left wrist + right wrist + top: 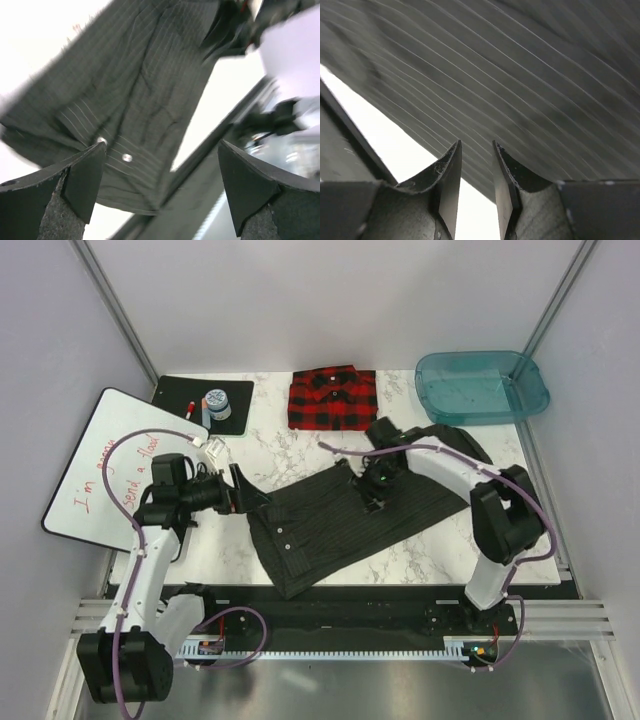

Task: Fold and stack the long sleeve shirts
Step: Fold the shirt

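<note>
The red-and-black plaid shirt (333, 398) lies folded at the back middle of the table. The dark pinstriped shirt (340, 525) lies spread diagonally across the middle, cuff buttons toward the front left, one sleeve trailing to the back right. My left gripper (243, 496) is wide open and empty at the shirt's left edge; the left wrist view (161, 144) shows the shirt (140, 75) beyond its fingers. My right gripper (376, 498) hovers low over the shirt's middle. In the right wrist view (476, 143) its jaws stand a narrow gap apart with nothing between them, above the striped cloth (520, 75).
A teal plastic tub (481, 385) stands at the back right. A whiteboard (110, 460) with red writing lies at the left edge. A black mat (205, 402) at the back left carries a small jar (217, 403) and a red marker (189, 407). White walls enclose the table.
</note>
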Tool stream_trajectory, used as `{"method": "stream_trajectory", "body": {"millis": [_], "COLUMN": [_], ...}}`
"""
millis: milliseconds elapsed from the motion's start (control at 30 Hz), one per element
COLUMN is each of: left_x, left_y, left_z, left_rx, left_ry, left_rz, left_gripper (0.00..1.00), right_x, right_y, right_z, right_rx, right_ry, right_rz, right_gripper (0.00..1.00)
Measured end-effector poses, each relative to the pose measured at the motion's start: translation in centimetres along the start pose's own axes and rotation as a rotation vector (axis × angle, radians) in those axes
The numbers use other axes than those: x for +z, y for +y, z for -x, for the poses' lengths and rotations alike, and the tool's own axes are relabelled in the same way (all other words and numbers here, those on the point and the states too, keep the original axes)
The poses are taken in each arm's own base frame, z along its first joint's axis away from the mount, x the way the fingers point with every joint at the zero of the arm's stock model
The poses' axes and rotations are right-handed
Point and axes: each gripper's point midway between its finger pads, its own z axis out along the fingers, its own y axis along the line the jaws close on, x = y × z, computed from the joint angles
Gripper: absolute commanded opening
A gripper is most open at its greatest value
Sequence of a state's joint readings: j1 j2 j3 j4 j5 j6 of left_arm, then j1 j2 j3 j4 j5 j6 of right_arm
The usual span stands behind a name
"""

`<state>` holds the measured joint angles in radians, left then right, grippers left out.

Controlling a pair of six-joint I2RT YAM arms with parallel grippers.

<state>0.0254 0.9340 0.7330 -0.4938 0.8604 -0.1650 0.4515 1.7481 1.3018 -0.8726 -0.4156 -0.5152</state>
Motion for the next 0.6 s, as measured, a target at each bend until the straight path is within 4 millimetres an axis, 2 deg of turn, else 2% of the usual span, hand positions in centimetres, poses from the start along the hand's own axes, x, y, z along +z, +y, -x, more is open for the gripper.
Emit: {"method": "stream_trajectory", "body": {"millis": [133, 300, 400, 600], "left_x": [-0.3, -0.8, -1.0, -0.8], "left_y": [0.4, 1.6, 2.5, 5.4], "left_z": [-1.0, -1.3, -2.0, -3.3], "left_rx": [-0.219, -0.393, -0.462, -0.541], "left_ry": [-0.014, -0.053, -0.05, -0.024], "left_rz": [0.018, 0.079, 0.14, 0.28], "left_gripper": [0.99, 0.96, 0.95, 0.93], "right_x": [4.7, 9.6, 10.4, 12.2], "right_y": [4.9, 6.9, 6.5, 3.8], "right_z": [1.7, 2.5, 4.5, 10.6], "right_rx": [-0.051, 0.037, 0.113, 0.227], "right_ry": [0.018, 0.034, 0.001, -0.154], "right_rz": [0.121, 0.206, 0.215, 0.198], "right_gripper": [0.36, 0.35, 0.33, 0.33]}}
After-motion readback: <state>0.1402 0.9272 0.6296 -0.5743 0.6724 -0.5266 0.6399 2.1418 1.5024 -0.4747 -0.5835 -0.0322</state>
